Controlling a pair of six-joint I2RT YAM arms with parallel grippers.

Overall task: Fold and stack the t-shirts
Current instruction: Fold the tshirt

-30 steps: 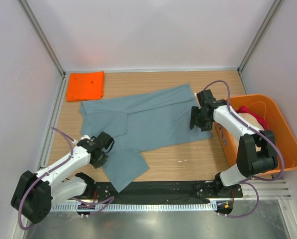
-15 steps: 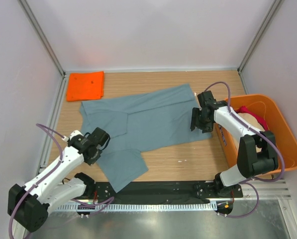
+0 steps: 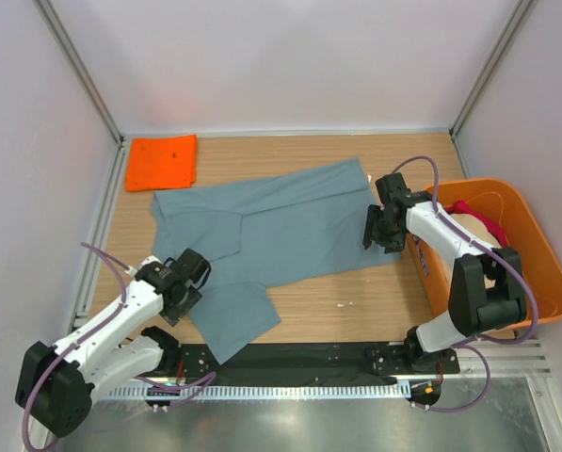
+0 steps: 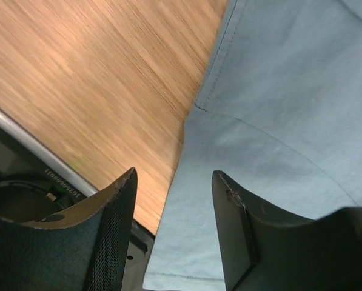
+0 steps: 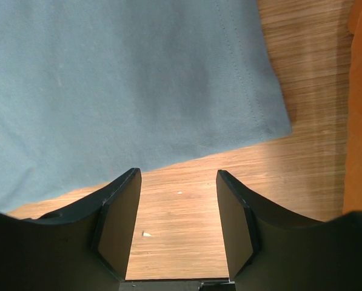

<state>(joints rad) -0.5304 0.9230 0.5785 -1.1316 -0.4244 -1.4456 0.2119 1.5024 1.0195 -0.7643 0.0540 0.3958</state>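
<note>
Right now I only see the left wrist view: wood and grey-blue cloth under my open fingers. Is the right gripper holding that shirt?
Observer: No. The right gripper stands open over the bare wooden table, just off the hem corner of the large grey-blue cloth t-shirt.
Operator: Anything folded yet?
Observer: A bright orange folded t-shirt lies at the table's far left corner.
Operator: More shirts waiting?
Observer: A rigid orange plastic tub on the right holds red cloth.

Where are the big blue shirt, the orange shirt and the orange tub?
big blue shirt (image 3: 290, 226): top view, middle of its body.
orange shirt (image 3: 162, 162): top view, centre of the folded cloth.
orange tub (image 3: 544, 268): top view, its right inner wall.
</note>
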